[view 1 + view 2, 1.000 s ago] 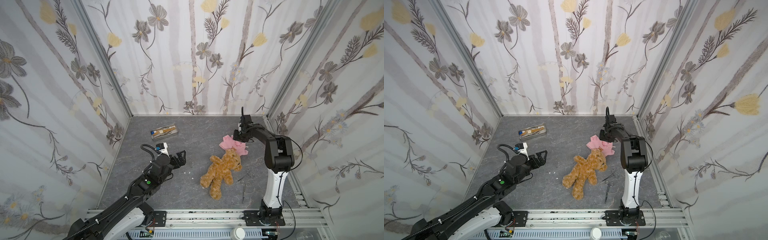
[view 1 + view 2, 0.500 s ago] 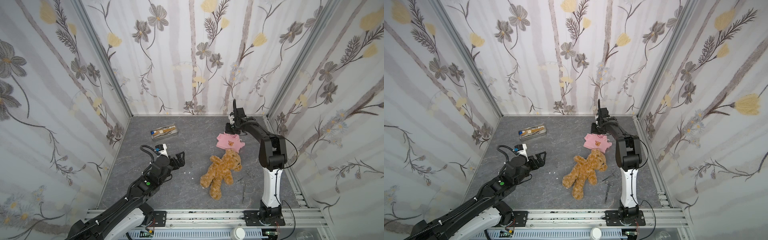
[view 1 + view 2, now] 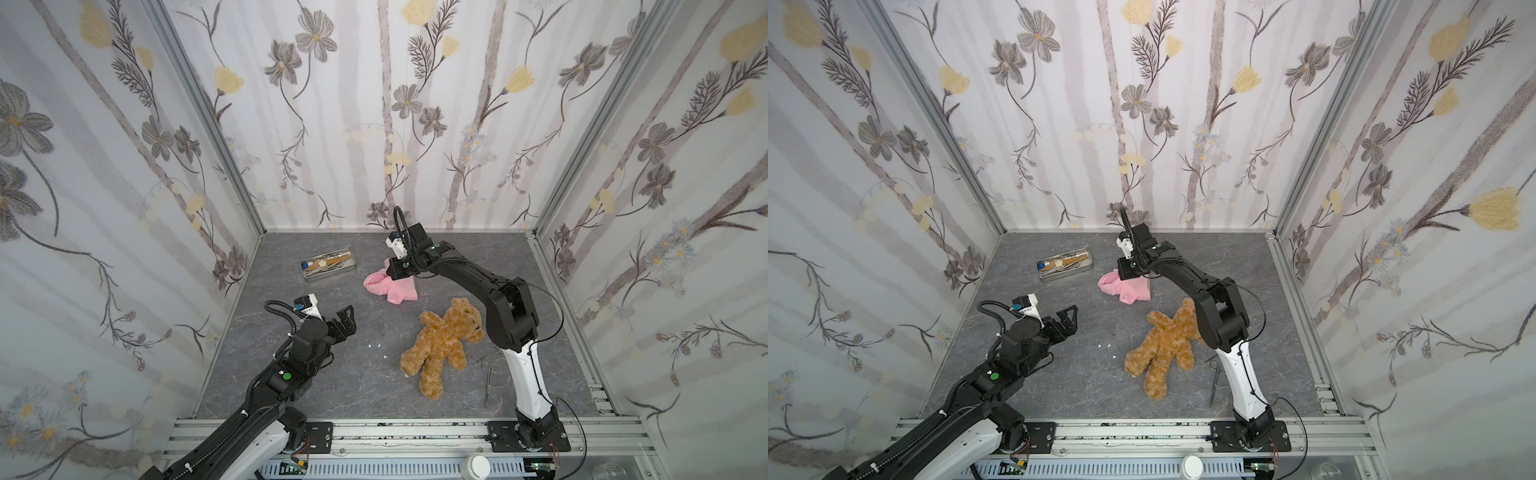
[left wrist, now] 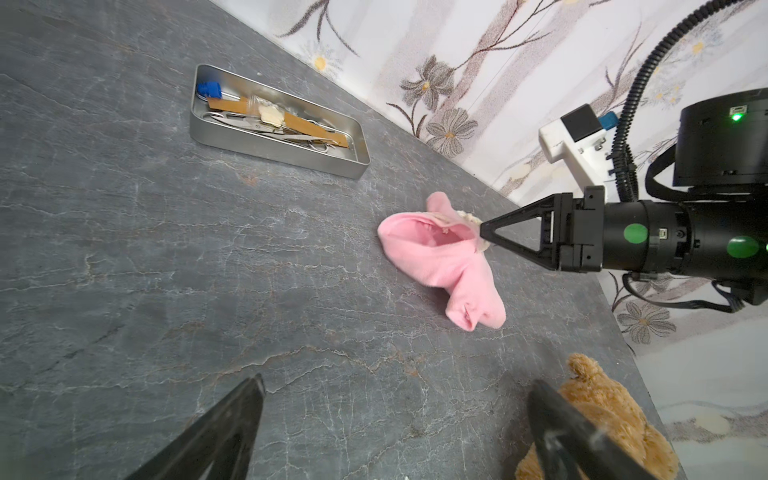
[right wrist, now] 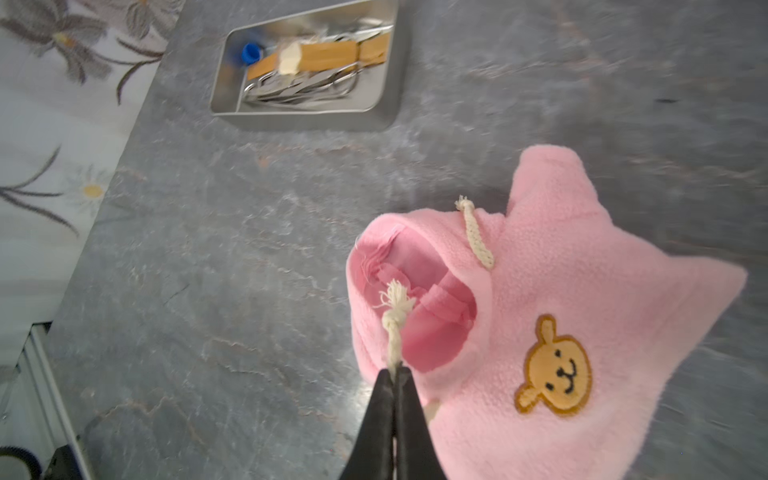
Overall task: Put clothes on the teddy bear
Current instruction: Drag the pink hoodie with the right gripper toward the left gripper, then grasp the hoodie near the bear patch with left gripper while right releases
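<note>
The golden-brown teddy bear (image 3: 444, 336) (image 3: 1163, 345) lies sprawled on the grey floor, head pointing back and right; its fur (image 4: 602, 415) shows beside my left fingers. A pink hooded shirt (image 3: 392, 286) (image 3: 1129, 286) (image 4: 440, 253) (image 5: 561, 291) with an orange bear emblem lies behind it. My right gripper (image 3: 389, 272) (image 3: 1122, 271) (image 4: 482, 230) (image 5: 395, 368) is shut on the shirt's cream drawstring (image 5: 392, 328) at the hood opening. My left gripper (image 3: 348, 319) (image 3: 1071, 318) (image 4: 397, 382) hovers open and holds nothing, left of the bear.
A metal tray (image 3: 307, 277) (image 4: 278, 156) (image 5: 311, 120) of tools sits at the back left, near the shirt. Small scissors (image 3: 490, 374) (image 3: 1214, 374) lie by the right arm's base. Flowered walls close in the back and both sides.
The right gripper has closed on the drawstring and swung left, dragging the pink shirt away from the bear's head toward the tray. The left arm has barely moved.
</note>
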`<action>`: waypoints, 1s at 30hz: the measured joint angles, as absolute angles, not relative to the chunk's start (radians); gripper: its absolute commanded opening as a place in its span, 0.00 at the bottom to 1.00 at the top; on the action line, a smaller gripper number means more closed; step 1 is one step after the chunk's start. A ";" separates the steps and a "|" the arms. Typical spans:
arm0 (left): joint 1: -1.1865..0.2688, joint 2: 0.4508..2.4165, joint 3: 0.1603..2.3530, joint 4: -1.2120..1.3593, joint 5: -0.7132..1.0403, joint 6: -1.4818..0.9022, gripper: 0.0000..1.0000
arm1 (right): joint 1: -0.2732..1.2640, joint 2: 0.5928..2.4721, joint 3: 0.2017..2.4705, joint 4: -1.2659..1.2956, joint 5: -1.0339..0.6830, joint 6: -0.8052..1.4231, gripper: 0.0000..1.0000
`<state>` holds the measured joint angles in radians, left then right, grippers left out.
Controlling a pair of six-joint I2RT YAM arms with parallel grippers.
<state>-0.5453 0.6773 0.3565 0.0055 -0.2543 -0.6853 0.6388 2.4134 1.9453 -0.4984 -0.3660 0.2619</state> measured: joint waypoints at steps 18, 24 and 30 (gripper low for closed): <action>-0.543 0.677 0.334 -0.057 -0.245 -0.737 0.89 | 0.698 2.396 1.945 -0.356 -0.552 0.435 0.43; -0.582 1.039 0.524 -0.012 -0.235 -0.686 0.82 | 0.560 2.170 1.612 -0.313 -0.456 0.403 0.51; -0.637 1.458 0.789 0.004 -0.257 -0.596 0.76 | 0.447 1.789 1.270 -0.173 -0.308 0.392 0.63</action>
<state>-0.6373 1.4582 0.7887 0.0036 -0.2573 -0.5961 0.4465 1.7889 1.2697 -0.1734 -0.3080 0.3916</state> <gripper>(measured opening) 0.762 0.579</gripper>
